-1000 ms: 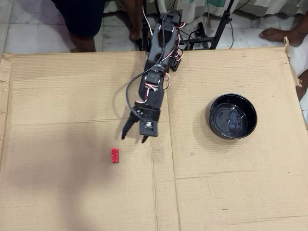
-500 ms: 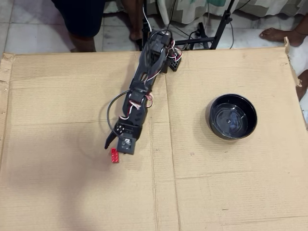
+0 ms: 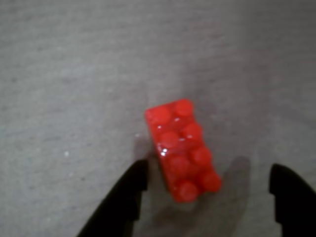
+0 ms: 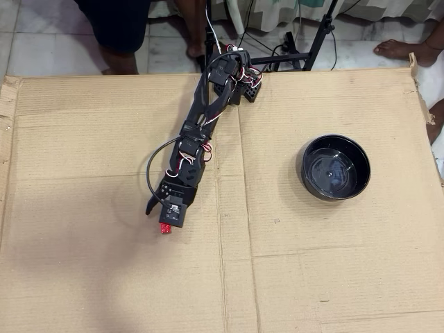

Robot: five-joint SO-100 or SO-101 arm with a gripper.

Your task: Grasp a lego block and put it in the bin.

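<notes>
Wrist view: the brick is seen lying studs-up and slightly askew on the cardboard. The gripper is held spread, one black finger just beside the brick's left edge, the other well clear at the right. Overhead view: the arm is stretched over the cardboard sheet; the brick is glimpsed under the gripper. The bowl is set well apart to the right.

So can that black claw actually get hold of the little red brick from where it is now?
Probably yes. In the wrist view the gripper is open with the lego block lying between its fingers, nothing blocking on the bare cardboard. One finger sits close beside the brick.
</notes>
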